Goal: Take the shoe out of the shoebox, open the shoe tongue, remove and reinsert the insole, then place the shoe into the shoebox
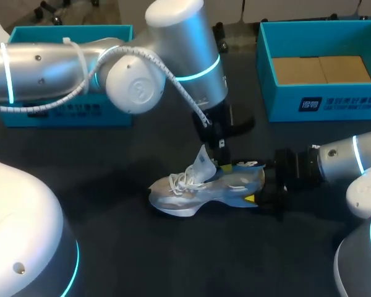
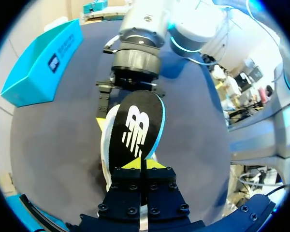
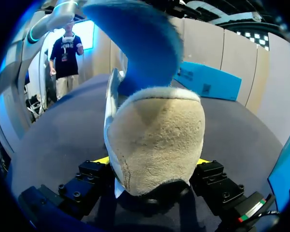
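Left hand (image 2: 144,163) clamps the black insole (image 2: 135,130) bearing a white logo. Right hand (image 3: 152,160) clamps the sneaker (image 1: 191,192) at its heel on the worktop (image 1: 142,260); the teal shoebox (image 1: 334,104) carries white print.

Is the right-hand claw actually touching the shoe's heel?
Touching. The right wrist view shows the heel of the shoe wedged between both fingers of the right gripper, with no gap on either side.

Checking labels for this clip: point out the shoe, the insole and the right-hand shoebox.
shoe (image 1: 176,193): head view, on its laced forefoot.
insole (image 2: 135,133): left wrist view, middle of its black face.
shoebox (image 1: 284,102): head view, on its front wall.
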You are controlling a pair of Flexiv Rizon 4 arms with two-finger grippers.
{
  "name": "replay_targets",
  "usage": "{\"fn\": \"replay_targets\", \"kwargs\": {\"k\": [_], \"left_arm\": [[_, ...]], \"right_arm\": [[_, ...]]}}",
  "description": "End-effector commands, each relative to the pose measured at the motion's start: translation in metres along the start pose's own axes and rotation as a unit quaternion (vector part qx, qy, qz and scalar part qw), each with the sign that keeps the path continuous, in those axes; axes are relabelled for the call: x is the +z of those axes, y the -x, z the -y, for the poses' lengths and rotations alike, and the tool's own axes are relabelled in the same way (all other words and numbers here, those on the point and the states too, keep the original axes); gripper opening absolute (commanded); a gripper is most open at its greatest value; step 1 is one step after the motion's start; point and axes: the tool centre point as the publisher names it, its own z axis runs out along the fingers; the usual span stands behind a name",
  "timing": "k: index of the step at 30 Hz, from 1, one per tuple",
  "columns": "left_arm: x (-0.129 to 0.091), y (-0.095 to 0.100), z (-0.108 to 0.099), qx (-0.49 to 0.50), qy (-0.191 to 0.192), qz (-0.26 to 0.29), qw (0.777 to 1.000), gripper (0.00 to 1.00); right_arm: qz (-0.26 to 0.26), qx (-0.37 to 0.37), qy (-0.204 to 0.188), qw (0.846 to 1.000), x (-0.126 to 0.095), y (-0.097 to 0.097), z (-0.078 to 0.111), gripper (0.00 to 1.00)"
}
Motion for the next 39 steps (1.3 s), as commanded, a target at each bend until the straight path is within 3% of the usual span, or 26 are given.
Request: {"fn": "replay_targets", "kwargs": {"k": [1, 7, 14, 26, 27, 28, 34, 37, 39], "left_arm": [[-0.001, 0.013, 0.008, 0.007, 0.014, -0.036, 0.999, 0.00], [0.005, 0.011, 0.008, 0.008, 0.017, -0.037, 0.999, 0.00], [0.005, 0.010, 0.002, -0.006, 0.002, 0.012, 1.000, 0.00], [0.022, 0.007, -0.003, -0.044, -0.005, 0.031, 0.999, 0.00], [0.023, 0.007, -0.003, -0.047, -0.006, 0.030, 0.998, 0.07], [0.024, 0.006, -0.003, -0.047, -0.006, 0.029, 0.998, 0.20], [0.025, 0.001, -0.003, -0.047, -0.004, 0.026, 0.999, 0.52], [0.021, -0.005, -0.003, -0.047, -0.007, 0.020, 0.999, 0.79], [0.017, -0.008, -0.001, -0.044, -0.011, 0.019, 0.999, 0.83]], "right_arm": [[0.001, 0.000, -0.001, 1.000, 0.002, -0.001, 0.000, 0.00], [0.001, 0.000, -0.001, 1.000, 0.002, -0.001, 0.000, 0.00], [0.001, 0.000, -0.001, 1.000, 0.002, -0.001, 0.000, 0.00], [0.001, 0.000, -0.001, 1.000, 0.002, -0.001, 0.000, 0.00], [0.001, 0.000, -0.001, 1.000, 0.002, -0.001, 0.000, 0.00], [0.001, 0.000, -0.001, 1.000, 0.002, -0.001, 0.000, 0.00], [0.001, 0.000, -0.001, 1.000, 0.002, -0.001, 0.000, 0.00], [0.001, 0.000, -0.001, 1.000, 0.002, -0.001, 0.000, 0.00], [0.001, 0.000, -0.001, 1.000, 0.002, -0.001, 0.000, 0.00]]}}
